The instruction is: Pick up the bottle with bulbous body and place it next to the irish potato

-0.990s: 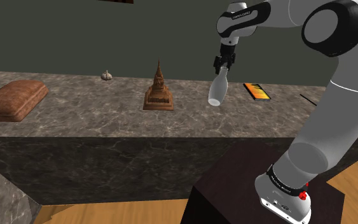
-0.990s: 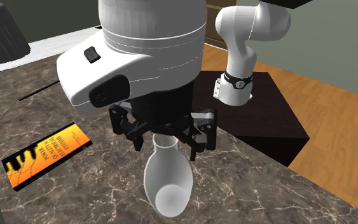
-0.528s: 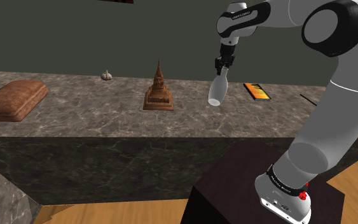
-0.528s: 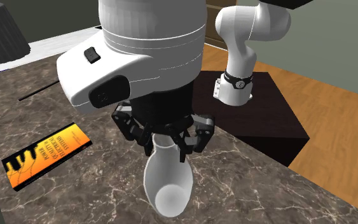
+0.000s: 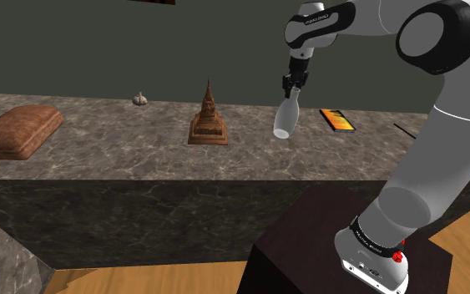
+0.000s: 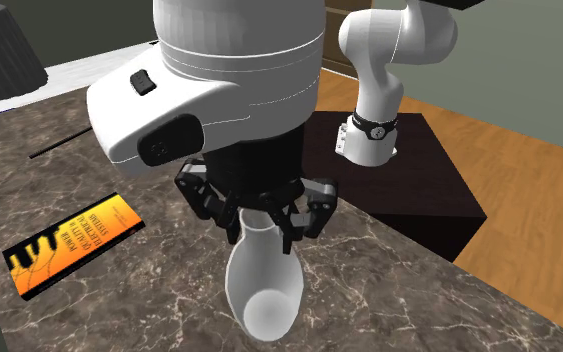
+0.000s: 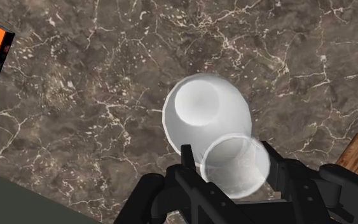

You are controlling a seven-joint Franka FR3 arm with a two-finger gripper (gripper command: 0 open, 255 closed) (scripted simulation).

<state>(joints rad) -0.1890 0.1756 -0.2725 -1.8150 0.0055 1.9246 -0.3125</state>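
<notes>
The gripper (image 5: 292,86) is pinched on the neck of the white bulbous bottle (image 5: 284,119). A second ago its fingers (image 6: 304,205) stood apart on either side of that neck; half a second ago they had closed, and they stay closed now. The bottle (image 6: 264,285) has not shifted across the frames. It hangs tilted below the hand, with its round base turned toward the second exterior camera, over the marbled table (image 5: 124,142); whether it touches the surface cannot be told. In the wrist view the bottle's mouth sits between the fingers and its body (image 7: 199,114) swells out beyond them. An orange-and-black book (image 5: 338,119) lies near the bottle on the table, toward the shoulder view's right. A brown tiered spire figure (image 5: 208,117) stands to its left. A brown loaf-shaped lump (image 5: 16,131) lies well apart at the far left.
</notes>
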